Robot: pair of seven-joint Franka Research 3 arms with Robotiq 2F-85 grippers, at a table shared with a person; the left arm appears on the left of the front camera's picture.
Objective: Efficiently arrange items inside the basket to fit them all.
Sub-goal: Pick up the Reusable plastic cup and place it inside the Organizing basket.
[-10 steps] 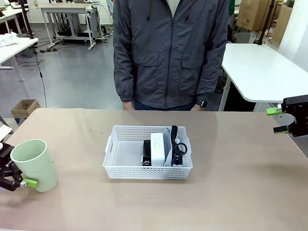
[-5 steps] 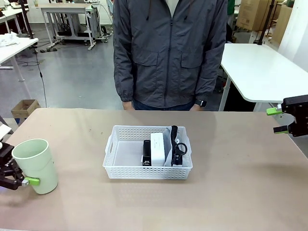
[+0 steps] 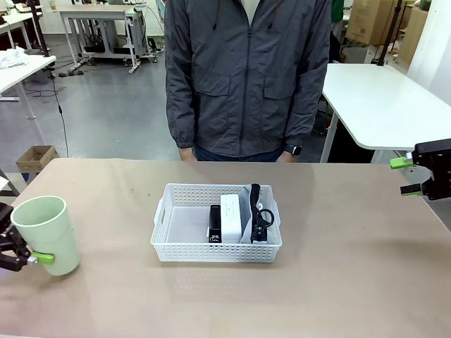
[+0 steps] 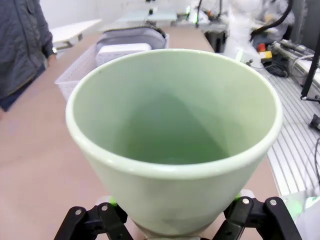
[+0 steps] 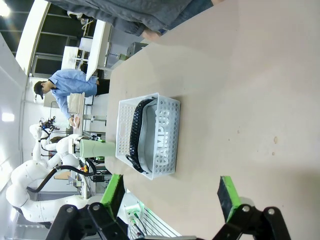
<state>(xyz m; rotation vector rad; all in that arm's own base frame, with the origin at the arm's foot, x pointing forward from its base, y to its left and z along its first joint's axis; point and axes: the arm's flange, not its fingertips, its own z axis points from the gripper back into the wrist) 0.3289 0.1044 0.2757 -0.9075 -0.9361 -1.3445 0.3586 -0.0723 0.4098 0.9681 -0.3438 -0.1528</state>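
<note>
Left gripper (image 3: 20,259) is clamped on the pale green cup (image 3: 44,234) at the table's left edge, well apart from the white basket (image 3: 215,250) holding stapler (image 3: 215,224), white box (image 3: 230,217) and pouch (image 3: 248,220); right gripper (image 3: 409,176) stands spread, empty.

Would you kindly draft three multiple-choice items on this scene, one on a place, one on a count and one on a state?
1. Where is the pale green cup?
A. Inside the basket
B. Near the table's left edge, in the left gripper
C. In the person's hand

2. How many items lie in the white basket?
A. Three
B. One
C. Five

3. How is the right gripper?
A. Shut on the stapler
B. Shut on the cup
C. Open, holding nothing

Answers: 1 B, the left wrist view shows the fingers on either side of the cup's base. 2 A, the stapler, white box and pouch sit side by side. 3 C, its green pads stand apart.
</note>
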